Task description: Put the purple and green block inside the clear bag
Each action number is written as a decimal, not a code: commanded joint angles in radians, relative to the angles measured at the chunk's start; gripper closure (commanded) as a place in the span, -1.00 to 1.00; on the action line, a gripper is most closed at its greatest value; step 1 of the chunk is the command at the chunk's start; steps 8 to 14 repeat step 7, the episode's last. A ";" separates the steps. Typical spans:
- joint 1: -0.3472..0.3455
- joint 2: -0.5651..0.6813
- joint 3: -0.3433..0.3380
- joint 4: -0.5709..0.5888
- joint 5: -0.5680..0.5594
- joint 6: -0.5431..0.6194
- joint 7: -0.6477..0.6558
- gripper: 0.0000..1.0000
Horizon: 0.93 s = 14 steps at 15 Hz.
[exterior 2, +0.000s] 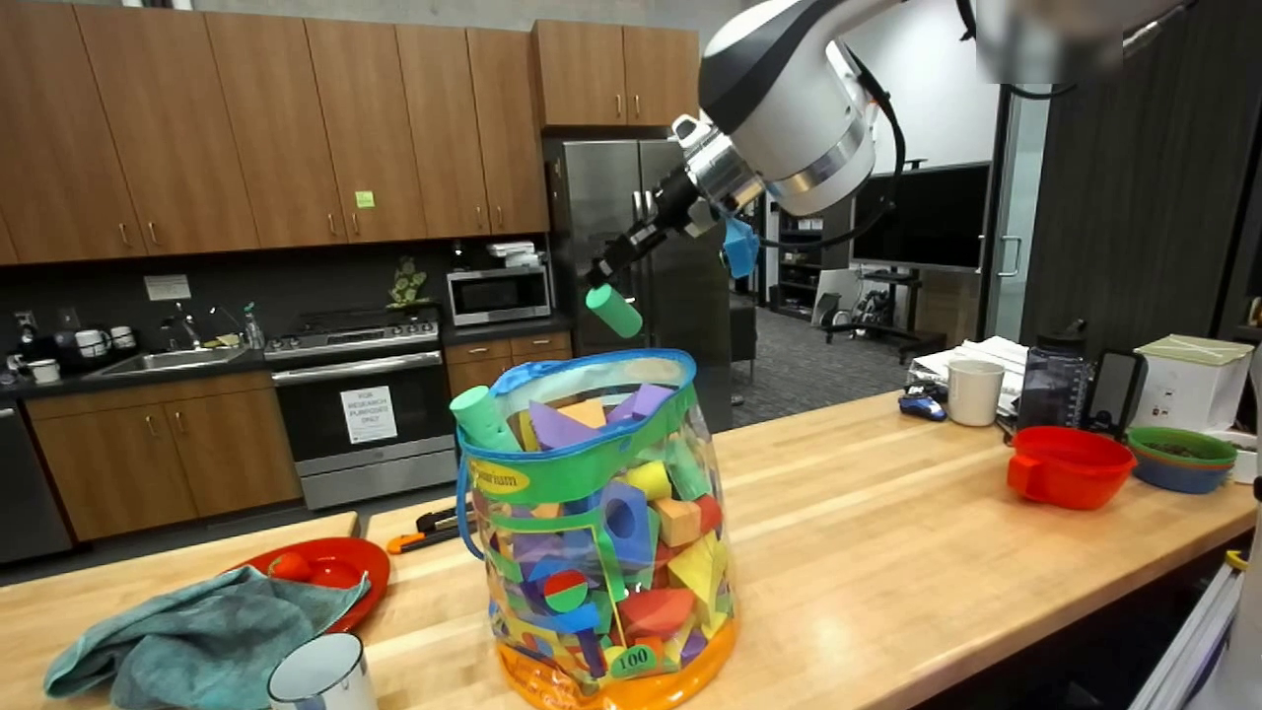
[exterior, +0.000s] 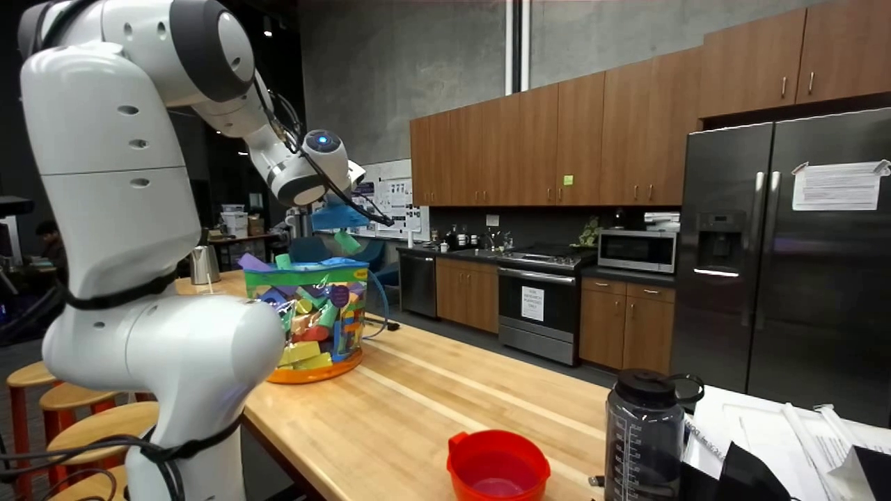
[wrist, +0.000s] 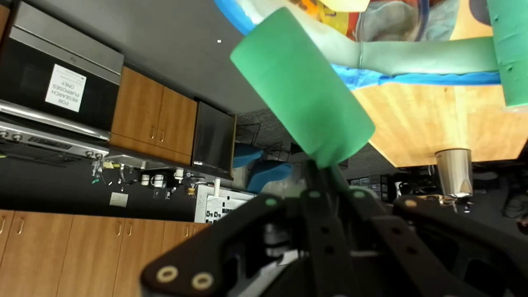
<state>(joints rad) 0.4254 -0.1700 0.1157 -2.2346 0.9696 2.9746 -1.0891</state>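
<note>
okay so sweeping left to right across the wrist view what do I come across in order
Oven, wooden lower cabinet, dark dishwasher, held green block pinched in the gripper, metal pitcher, another green block at the right edge.

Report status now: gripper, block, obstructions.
Gripper shut on green block. Block above clear bag, not inside. Another green cylinder juts past the rim; possible snag.

Wooden cabinets (exterior: 536,142) line a grey wall (exterior: 397,76).
</note>
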 commanded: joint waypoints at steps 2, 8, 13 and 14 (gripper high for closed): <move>0.002 -0.030 -0.038 -0.060 0.028 -0.095 -0.052 0.14; 0.000 -0.002 -0.040 -0.061 0.000 -0.113 -0.025 -0.05; 0.000 -0.002 -0.040 -0.061 0.000 -0.113 -0.025 -0.05; 0.000 -0.002 -0.040 -0.061 0.000 -0.113 -0.025 -0.05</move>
